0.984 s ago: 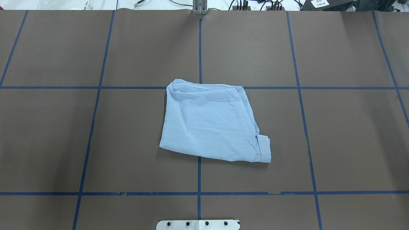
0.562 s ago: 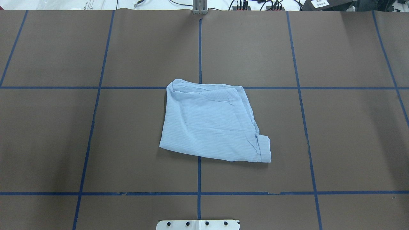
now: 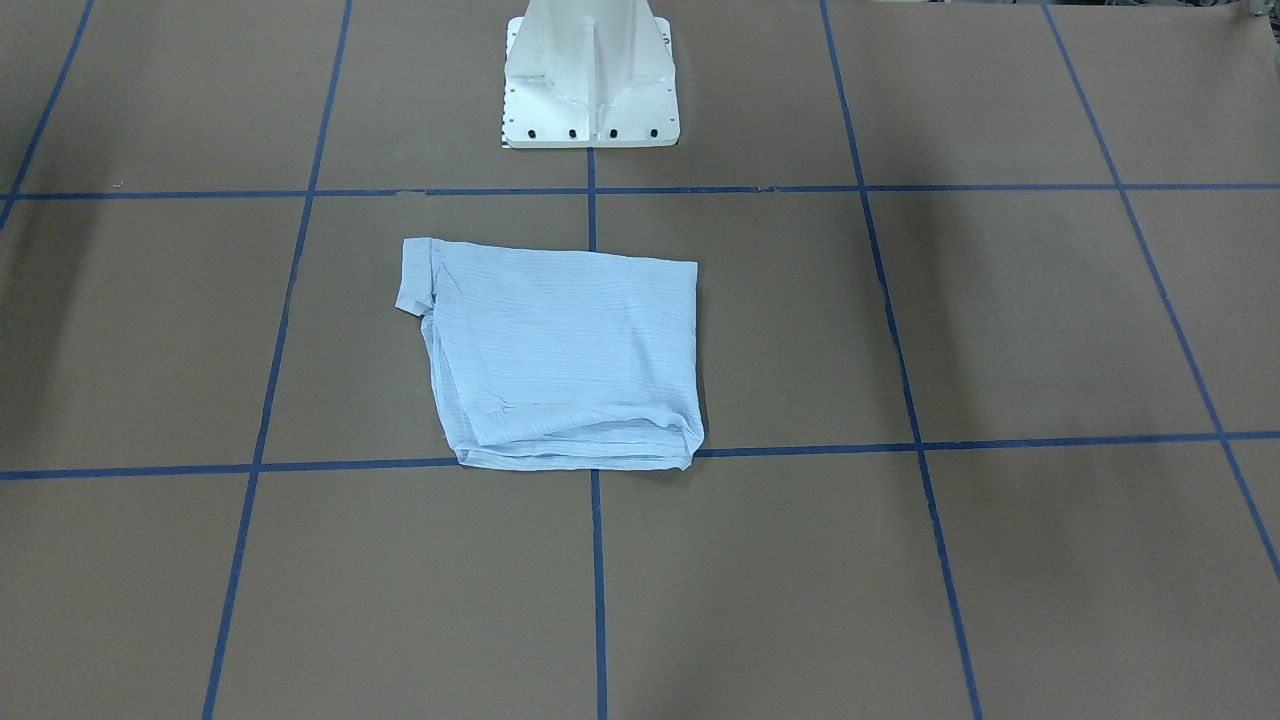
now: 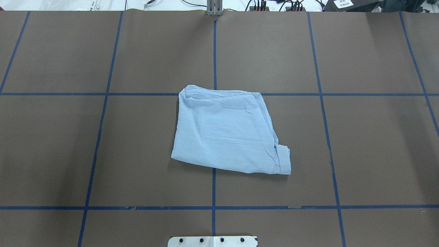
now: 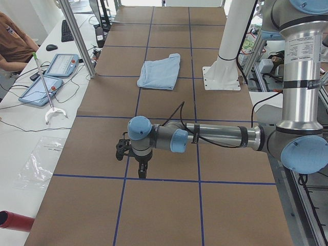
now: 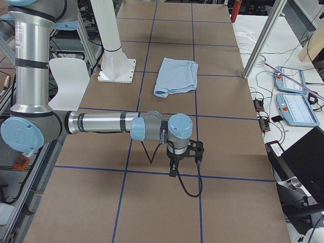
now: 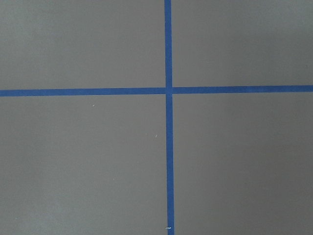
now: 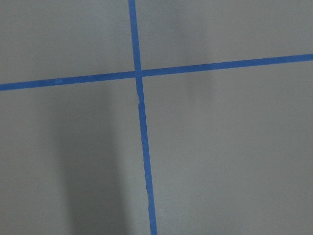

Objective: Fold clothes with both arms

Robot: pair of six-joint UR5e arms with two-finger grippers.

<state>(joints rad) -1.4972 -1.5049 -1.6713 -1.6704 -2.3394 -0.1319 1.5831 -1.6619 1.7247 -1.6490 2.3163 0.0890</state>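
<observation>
The clothes are one pale blue striped shirt (image 4: 226, 133), folded into a rough rectangle and lying flat mid-table; it also shows as shirt (image 3: 560, 350), shirt (image 5: 160, 72) and shirt (image 6: 176, 76). Neither arm touches it. My left gripper (image 5: 141, 166) points down over a blue tape crossing far off toward the table's left end. My right gripper (image 6: 173, 169) hangs the same way near the right end. Both show only in the side views, so I cannot tell whether they are open or shut. Both wrist views hold only brown table and tape.
Blue tape lines (image 4: 214, 51) divide the brown table cover into a grid. The white pedestal base (image 3: 590, 90) stands at the robot's edge. Beside the table sit tablets (image 5: 61, 64), a seated person (image 5: 13, 43), and more tablets (image 6: 296, 96).
</observation>
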